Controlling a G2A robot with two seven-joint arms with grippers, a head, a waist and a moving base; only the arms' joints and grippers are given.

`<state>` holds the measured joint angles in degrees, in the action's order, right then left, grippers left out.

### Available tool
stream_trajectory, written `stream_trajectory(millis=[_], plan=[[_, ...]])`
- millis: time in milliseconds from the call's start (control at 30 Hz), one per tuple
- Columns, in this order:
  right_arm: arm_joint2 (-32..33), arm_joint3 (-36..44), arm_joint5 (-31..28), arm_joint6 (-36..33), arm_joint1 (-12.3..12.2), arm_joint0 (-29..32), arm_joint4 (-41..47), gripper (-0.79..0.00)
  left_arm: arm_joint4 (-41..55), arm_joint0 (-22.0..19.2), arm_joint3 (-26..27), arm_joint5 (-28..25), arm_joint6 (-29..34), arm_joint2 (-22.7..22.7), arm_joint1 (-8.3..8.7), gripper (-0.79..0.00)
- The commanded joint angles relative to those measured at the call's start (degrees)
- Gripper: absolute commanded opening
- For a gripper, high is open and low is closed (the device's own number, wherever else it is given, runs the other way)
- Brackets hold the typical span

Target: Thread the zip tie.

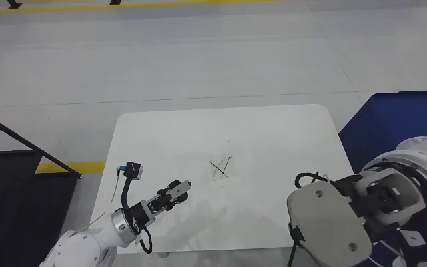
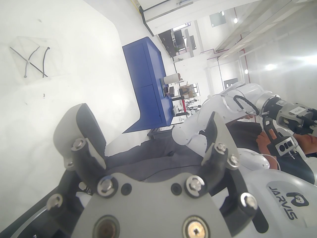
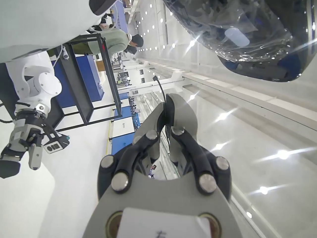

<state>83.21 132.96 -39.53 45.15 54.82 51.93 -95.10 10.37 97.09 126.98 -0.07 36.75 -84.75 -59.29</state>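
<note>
Right end effector (image 3: pixel 168 101) grips zip tie (image 3: pixel 160 88); blue cabinet (image 1: pixel 393 127) flanks white table (image 1: pixel 267 133).

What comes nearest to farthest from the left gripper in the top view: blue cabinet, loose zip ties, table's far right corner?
From the left gripper:
1. Zip ties, on the table just ahead.
2. Table's far right corner, farther across the top.
3. Blue cabinet, beyond the table's right side.
</note>
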Motion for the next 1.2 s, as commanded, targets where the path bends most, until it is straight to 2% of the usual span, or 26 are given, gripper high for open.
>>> stream_trajectory(millis=[0,267,500,633,900,1000,1167], plan=[[-0.53,-0.15,-0.27,-0.22,-0.01,-0.45,0.32,-0.785,0.00,0.00,0.00,0.00,0.00,0.00,0.00,0.000],[-1.92,-0.73,-1.10,-0.44,-0.13,-1.75,0.32,-0.785,0.00,0.00,0.00,0.00,0.00,0.00,0.00,0.000],[-4.05,-0.36,-4.16,-8.13,-0.08,-0.05,7.42,-0.785,0.00,0.00,0.00,0.00,0.00,0.00,0.00,0.000],[-4.39,0.18,-6.39,-11.85,-0.10,-1.03,11.05,-0.785,0.00,0.00,0.00,0.00,0.00,0.00,0.00,0.000],[-5.40,1.07,-5.19,-15.54,0.15,-1.04,15.84,-0.785,0.00,0.00,0.00,0.00,0.00,0.00,0.00,0.000],[-3.09,1.27,-2.30,-12.94,0.18,-3.62,10.72,-0.785,0.00,0.00,0.00,0.00,0.00,0.00,0.00,0.000],[0.06,1.06,3.75,-5.00,-0.16,-5.72,-3.39,-0.785,0.00,0.00,0.00,0.00,0.00,0.00,0.00,0.000]])
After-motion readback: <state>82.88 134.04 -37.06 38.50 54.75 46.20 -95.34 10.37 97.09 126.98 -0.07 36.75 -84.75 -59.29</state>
